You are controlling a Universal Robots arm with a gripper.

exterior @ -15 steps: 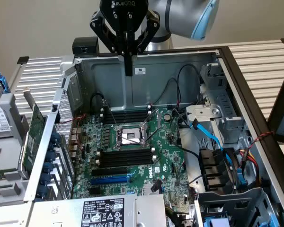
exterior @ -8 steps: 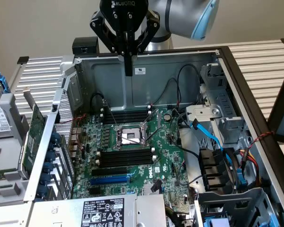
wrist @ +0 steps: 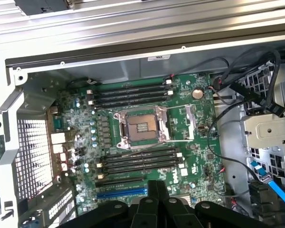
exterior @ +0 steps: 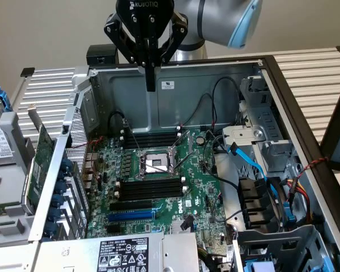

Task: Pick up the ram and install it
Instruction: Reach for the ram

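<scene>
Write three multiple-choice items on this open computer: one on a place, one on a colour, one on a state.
1. Where does the processor socket sit?
A. between the two banks of black memory slots
B. on the drive cage
C. on the power supply

2. What colour is the one long slot that is not black?
A. red
B. blue
C. white

3. How do the fingers of the hand stand?
A. wide open
B. shut
C. clamped on a cable

1 A: black slots lie on both sides of it.
2 B: it shows bright blue on the green board.
3 B: the fingers meet tip to tip.
</scene>
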